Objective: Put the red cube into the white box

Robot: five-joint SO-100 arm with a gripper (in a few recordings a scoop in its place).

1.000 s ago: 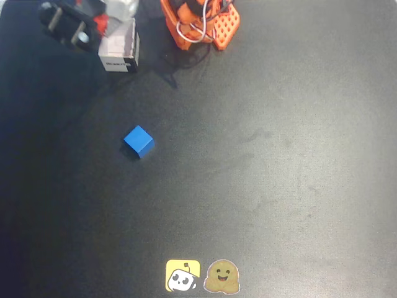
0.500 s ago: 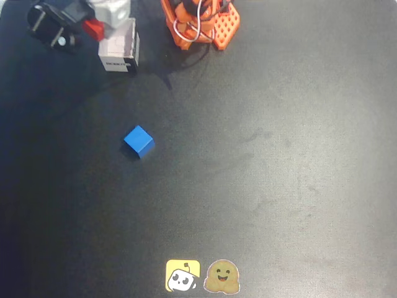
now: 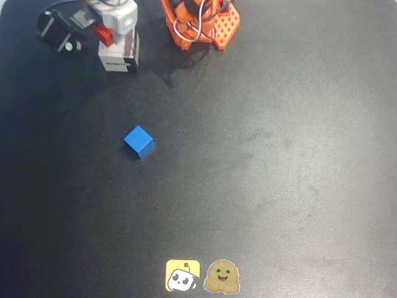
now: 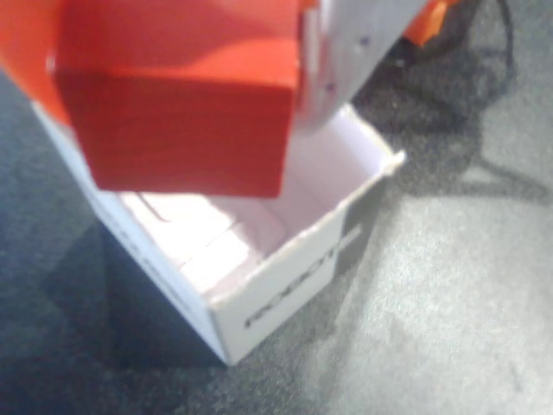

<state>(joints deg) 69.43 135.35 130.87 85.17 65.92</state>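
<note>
Pincer [image 3: 104,32] grips red cube [image 4: 181,112], seemingly above white box [image 4: 285,277].

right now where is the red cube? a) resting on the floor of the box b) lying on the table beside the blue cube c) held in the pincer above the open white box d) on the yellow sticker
c: in the wrist view the red cube sits in the pincer over the open box, whose floor lies bare beneath it; the blue cube lies alone far off on the table.
</note>
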